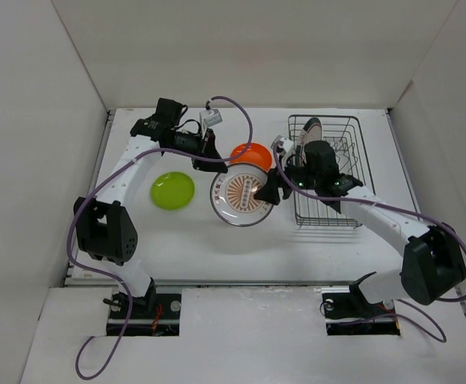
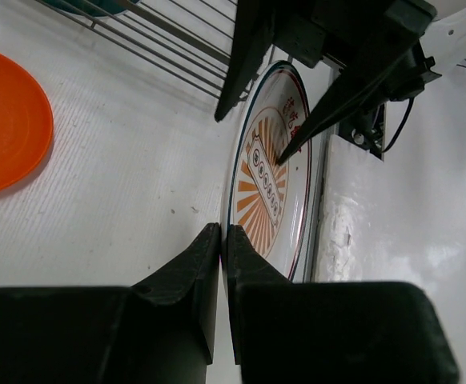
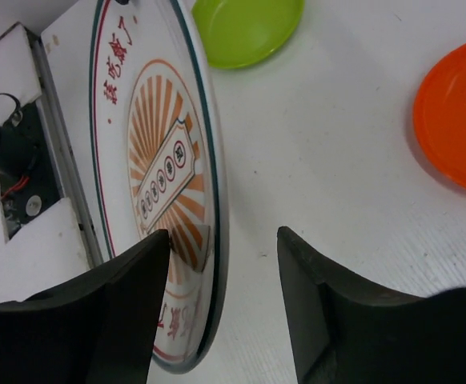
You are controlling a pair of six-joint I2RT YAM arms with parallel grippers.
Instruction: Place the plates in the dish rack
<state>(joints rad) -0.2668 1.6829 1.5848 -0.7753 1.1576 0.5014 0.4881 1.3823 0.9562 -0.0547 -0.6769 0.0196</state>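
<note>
The white plate with the orange-brown patterned centre (image 1: 241, 198) (image 2: 269, 176) (image 3: 157, 160) is held up on edge above the table. My left gripper (image 1: 219, 170) (image 2: 223, 232) is shut on its rim. My right gripper (image 1: 271, 190) (image 3: 223, 232) is open and straddles the opposite rim, one finger on the patterned face and the other well clear of the back. The orange plate (image 1: 251, 154) (image 2: 5, 120) (image 3: 457, 124) and the lime-green plate (image 1: 173, 190) (image 3: 245, 28) lie flat on the table. The black wire dish rack (image 1: 329, 118) (image 2: 161, 28) stands at the right, with one plate (image 1: 311, 132) upright in its far-left corner.
White walls close in the table on the left, right and back. The right arm reaches across the front left part of the dish rack. A purple cable (image 1: 241, 112) loops above the left wrist.
</note>
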